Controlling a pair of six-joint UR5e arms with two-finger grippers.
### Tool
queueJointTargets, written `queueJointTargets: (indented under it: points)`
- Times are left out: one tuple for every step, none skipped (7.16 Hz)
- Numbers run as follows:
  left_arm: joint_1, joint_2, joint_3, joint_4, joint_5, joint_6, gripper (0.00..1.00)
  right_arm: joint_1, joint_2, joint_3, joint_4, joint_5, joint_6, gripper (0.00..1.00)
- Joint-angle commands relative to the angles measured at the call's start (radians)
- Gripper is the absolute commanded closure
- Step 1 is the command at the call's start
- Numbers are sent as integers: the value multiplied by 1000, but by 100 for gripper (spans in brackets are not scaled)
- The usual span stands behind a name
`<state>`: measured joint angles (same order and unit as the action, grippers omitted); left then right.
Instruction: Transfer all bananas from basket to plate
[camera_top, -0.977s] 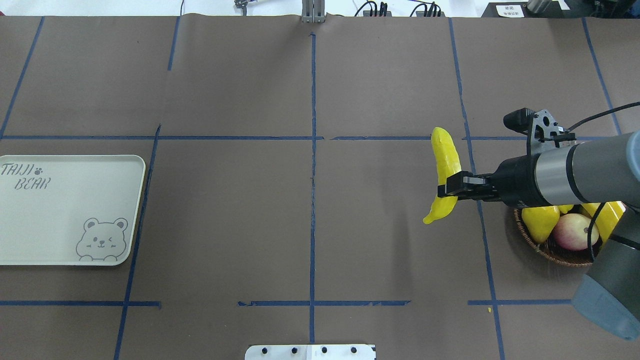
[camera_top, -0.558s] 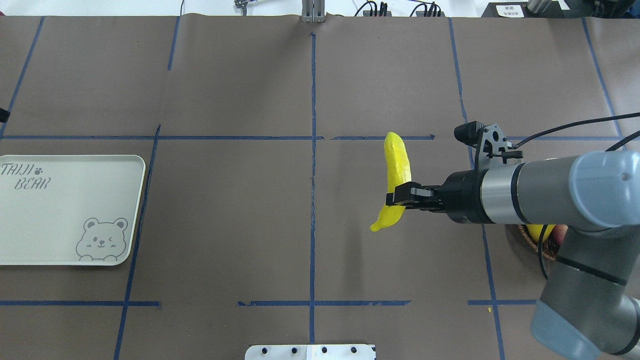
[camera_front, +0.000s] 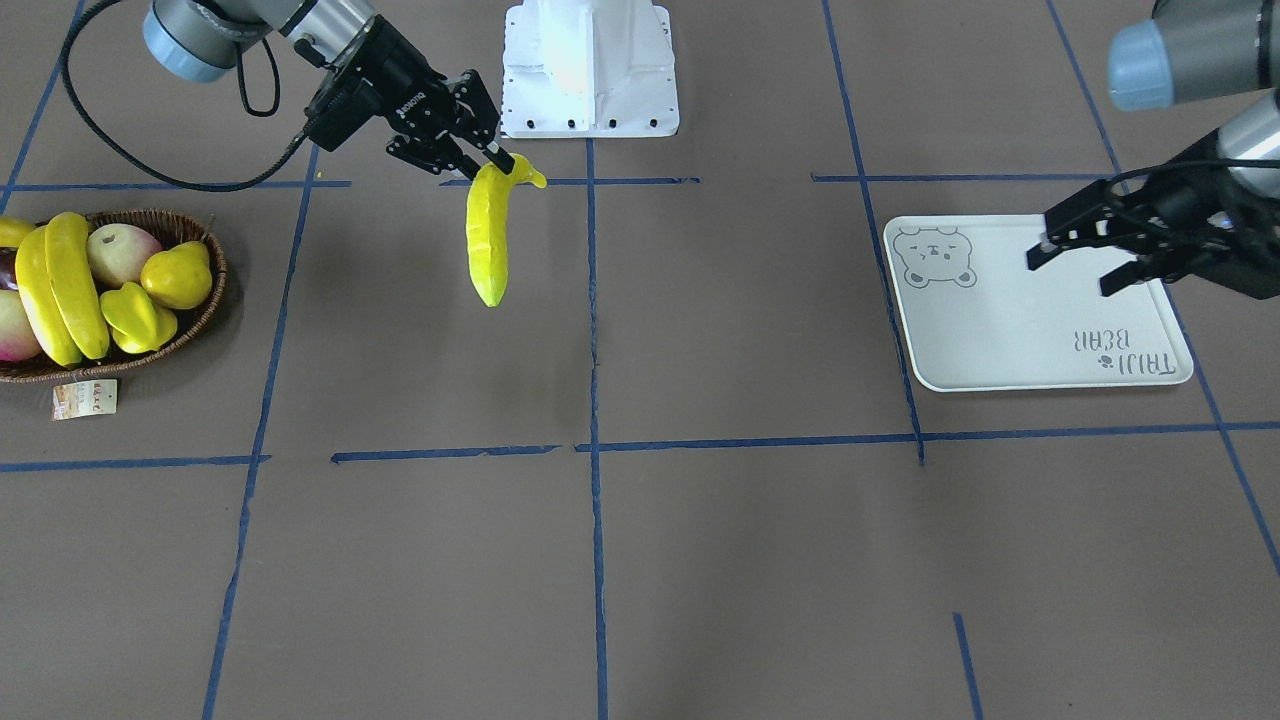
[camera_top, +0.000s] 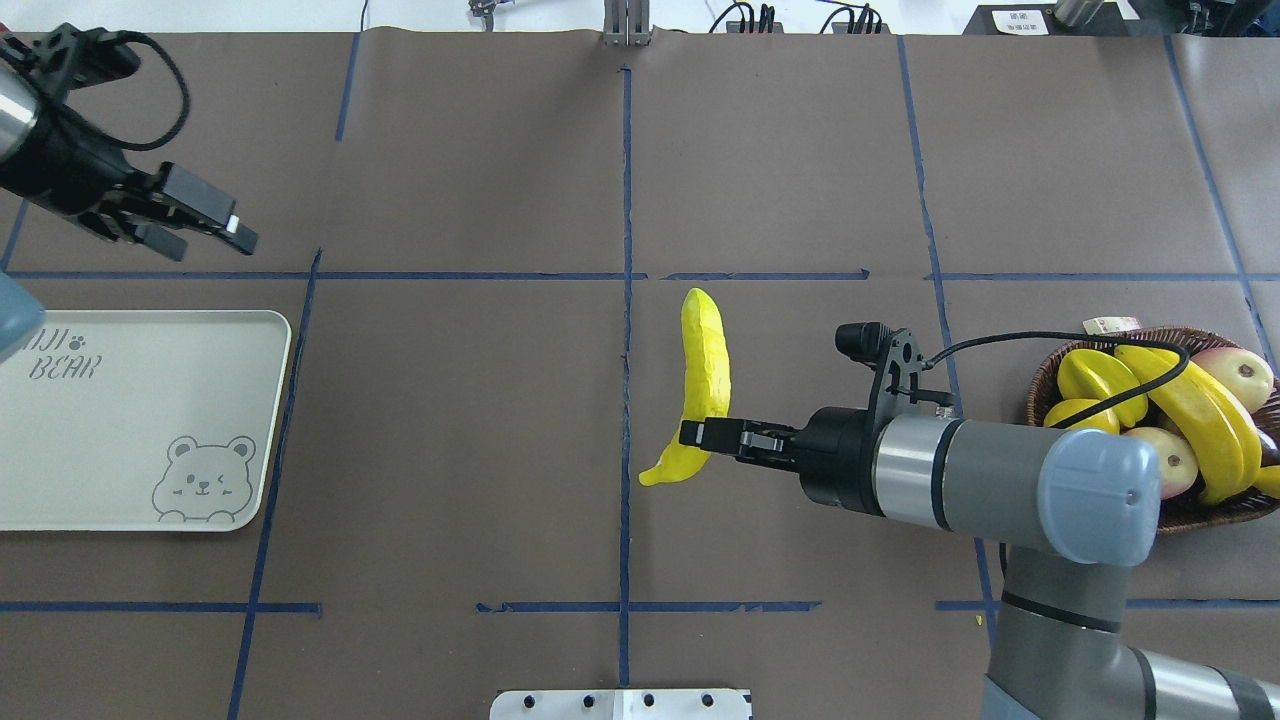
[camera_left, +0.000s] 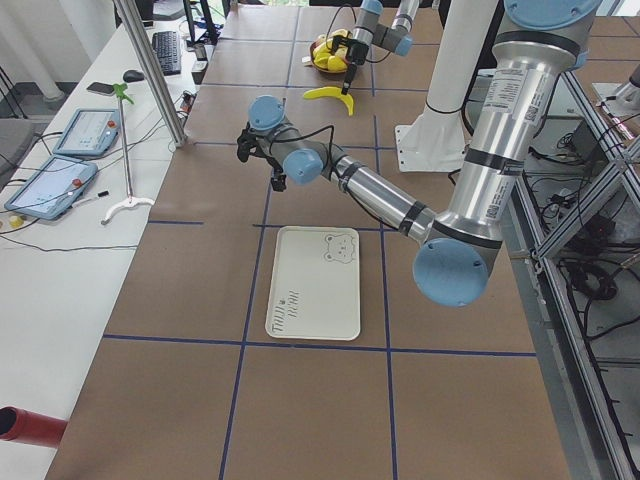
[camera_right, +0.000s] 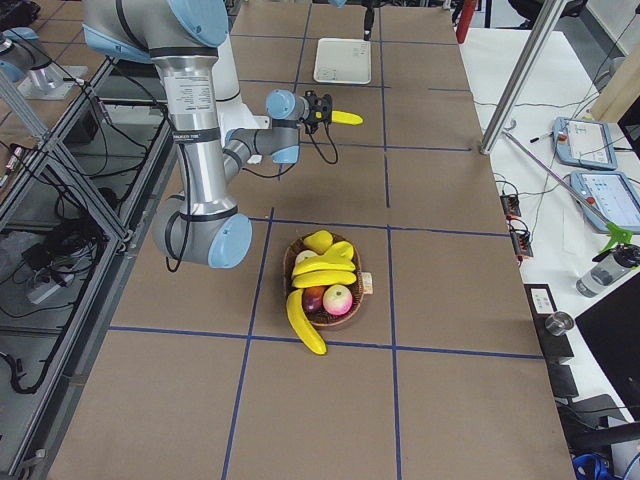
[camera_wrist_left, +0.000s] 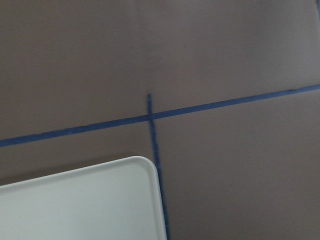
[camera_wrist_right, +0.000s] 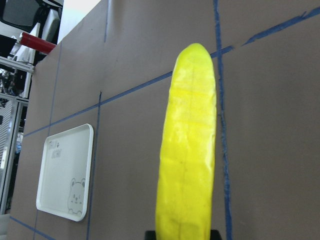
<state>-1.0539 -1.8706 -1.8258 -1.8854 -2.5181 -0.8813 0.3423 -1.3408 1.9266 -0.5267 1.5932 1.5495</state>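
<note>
Right gripper (camera_top: 700, 433) clamps one banana (camera_top: 705, 350) near its stem, aloft mid-table, left of the basket (camera_top: 1045, 380); left gripper (camera_front: 1072, 276), fingers spread, hovers near the far edge of the plate (camera_top: 120, 440).

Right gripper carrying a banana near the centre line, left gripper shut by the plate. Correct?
Left gripper is open, not shut: the front-facing view shows its fingers spread by the plate. Right gripper does carry the banana near the centre line.
</note>
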Motion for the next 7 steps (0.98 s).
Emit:
queueJointTargets:
  points:
    - [83, -134, 19, -47, 2, -241, 0, -40, 112, -99, 66, -67, 17, 99]
    - [100, -178, 19, -52, 2, -313, 0, -48, 142, -118, 63, -87, 18, 99]
    - [119, -205, 19, -72, 7, -376, 0, -49, 175, -136, 53, -97, 18, 99]
    - [138, -211, 16, -124, 45, -448, 0, -49, 216, -170, 51, -102, 18, 99]
    - [179, -211, 17, -180, 106, -514, 0, -49, 244, -188, 25, -111, 18, 99]
    - [243, -217, 17, -208, 195, -566, 0, -49, 291, -190, -39, -117, 20, 99]
    - [289, -225, 19, -219, 259, -606, 0, -49, 304, -190, -55, -119, 29, 99]
